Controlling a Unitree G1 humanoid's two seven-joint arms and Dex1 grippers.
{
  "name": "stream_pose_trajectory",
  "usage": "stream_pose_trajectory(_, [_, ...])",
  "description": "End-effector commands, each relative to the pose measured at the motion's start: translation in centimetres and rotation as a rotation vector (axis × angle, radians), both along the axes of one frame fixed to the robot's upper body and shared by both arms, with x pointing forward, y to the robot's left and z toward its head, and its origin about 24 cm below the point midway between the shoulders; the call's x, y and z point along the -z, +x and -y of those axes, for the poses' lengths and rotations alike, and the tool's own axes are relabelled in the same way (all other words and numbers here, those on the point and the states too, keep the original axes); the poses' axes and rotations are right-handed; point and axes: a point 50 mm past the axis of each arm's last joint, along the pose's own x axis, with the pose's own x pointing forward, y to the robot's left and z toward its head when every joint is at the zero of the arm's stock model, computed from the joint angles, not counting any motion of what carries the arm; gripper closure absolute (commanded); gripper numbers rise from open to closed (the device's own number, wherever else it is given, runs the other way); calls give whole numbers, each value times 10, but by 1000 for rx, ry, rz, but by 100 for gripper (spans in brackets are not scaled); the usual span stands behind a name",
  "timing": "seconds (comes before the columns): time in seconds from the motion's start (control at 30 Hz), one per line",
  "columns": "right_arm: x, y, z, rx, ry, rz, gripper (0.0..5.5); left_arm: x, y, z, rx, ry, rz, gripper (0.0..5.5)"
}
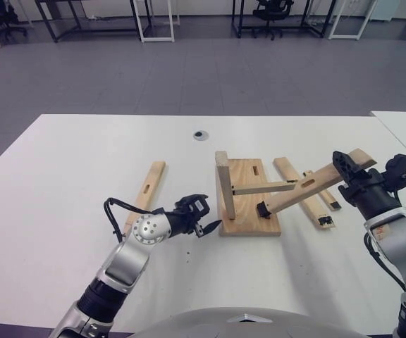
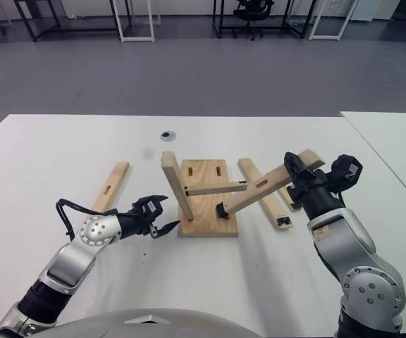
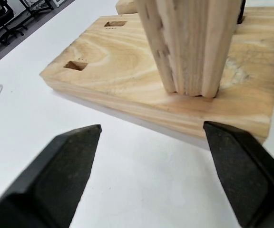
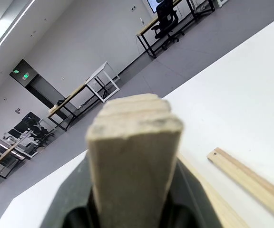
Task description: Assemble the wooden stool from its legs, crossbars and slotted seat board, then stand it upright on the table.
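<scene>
The slotted seat board point(image 1: 251, 211) lies flat at the middle of the bench point(image 1: 62, 183). One leg point(image 1: 223, 184) stands upright on the board's 9 o'clock edge. A crossbar point(image 1: 263, 188) runs from this leg toward 3 o'clock and meets a second, tilted leg point(image 1: 287, 198).

Your right jaws are clamped on the raised upper end of that tilted leg, out at about 2 o'clock from the board. The leg's lower, black-capped end rests on the board's surface near its 4 o'clock side.

Your left jaws are apart, low over the bench just beside the board at 8 o'clock. They point at the foot of the upright leg and touch nothing.

A loose leg point(image 1: 147, 189) lies flat at 9 o'clock, well apart from the board. Another loose piece point(image 1: 288, 172) lies at 3 o'clock, partly under the tilted leg. A small round grommet point(image 1: 201, 134) sits in the bench at 11 o'clock.
</scene>
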Motion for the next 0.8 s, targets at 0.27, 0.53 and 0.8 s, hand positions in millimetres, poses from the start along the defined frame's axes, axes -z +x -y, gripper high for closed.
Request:
stream_pose_trajectory(0.27, [-13, 6, -8, -53, -42, -34, 449, -8, 5, -1, -28, -12, 25, 154])
stream_pose_trajectory(0.53, [-16, 10, -5, -75, -57, -58, 449, -6, 5, 1, -43, -18, 25, 154])
stream_pose_trajectory(0.8, [3, 4, -17, -84, -180, -78, 449, -6, 4, 5, -36, -23, 28, 154])
